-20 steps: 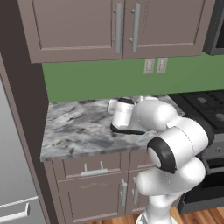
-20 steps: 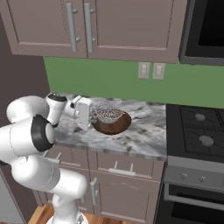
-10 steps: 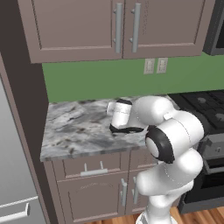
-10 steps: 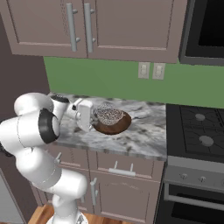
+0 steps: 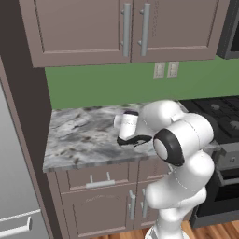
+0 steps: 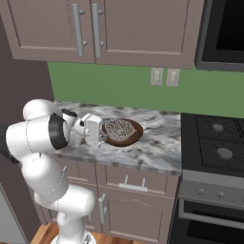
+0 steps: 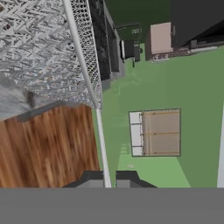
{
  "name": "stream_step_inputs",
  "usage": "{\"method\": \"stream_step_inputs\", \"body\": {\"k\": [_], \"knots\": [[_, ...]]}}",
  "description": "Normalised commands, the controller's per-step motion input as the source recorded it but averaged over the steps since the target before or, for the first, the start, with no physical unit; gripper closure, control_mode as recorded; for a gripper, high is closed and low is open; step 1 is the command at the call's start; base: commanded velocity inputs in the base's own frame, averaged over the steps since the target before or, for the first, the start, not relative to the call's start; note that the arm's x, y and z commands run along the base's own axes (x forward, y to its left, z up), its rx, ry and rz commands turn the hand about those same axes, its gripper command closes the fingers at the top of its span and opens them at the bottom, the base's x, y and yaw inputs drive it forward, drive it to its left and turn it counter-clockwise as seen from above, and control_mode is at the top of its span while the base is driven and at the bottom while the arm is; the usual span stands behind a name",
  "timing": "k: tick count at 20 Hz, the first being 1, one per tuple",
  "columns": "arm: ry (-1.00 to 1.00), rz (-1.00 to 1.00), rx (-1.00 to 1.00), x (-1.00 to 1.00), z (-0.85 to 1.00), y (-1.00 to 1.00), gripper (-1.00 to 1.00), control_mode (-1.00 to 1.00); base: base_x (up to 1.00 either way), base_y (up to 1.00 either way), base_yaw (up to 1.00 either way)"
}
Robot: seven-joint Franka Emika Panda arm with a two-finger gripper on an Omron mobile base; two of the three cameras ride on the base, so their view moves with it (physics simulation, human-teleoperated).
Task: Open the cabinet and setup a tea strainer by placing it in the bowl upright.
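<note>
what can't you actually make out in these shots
- Claw: hand view shows its tips shut on the thin handle of the silvery mesh tea strainer; the frame's bottom edge cuts off the rest.
- Round dark brown wood-grain bowl: left base view, mostly hidden behind the white arm.
- Strainer's seating in the bowl: right base view, too small to tell whether upright.
- Tall brown-mauve cabinet: left base view, door cut off by the frame.

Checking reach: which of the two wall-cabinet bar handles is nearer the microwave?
The right-hand handle of the pair; the other handle sits farther from the microwave.
</note>
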Motion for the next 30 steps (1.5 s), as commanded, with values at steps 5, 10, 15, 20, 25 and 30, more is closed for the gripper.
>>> {"method": "stream_step_inputs", "body": {"k": [5,10,15,20,25,30], "knots": [[0.0,0.0,-0.01,0.12,-0.25,0.0,1.0,-1.0,0.0,0.0,0.0],[0.0,0.0,-0.02,0.17,-0.24,0.0,1.0,-1.0,0.0,0.0,0.0],[0.0,0.0,0.0,0.24,-0.17,0.0,1.0,-1.0,0.0,0.0,0.0],[0.0,0.0,-0.01,0.22,-0.17,0.0,1.0,-1.0,0.0,0.0,0.0],[0.0,0.0,-0.02,0.16,-0.11,0.0,1.0,-1.0,0.0,0.0,0.0],[0.0,0.0,0.0,0.05,-0.05,0.0,1.0,-1.0,0.0,0.0,0.0]]}}
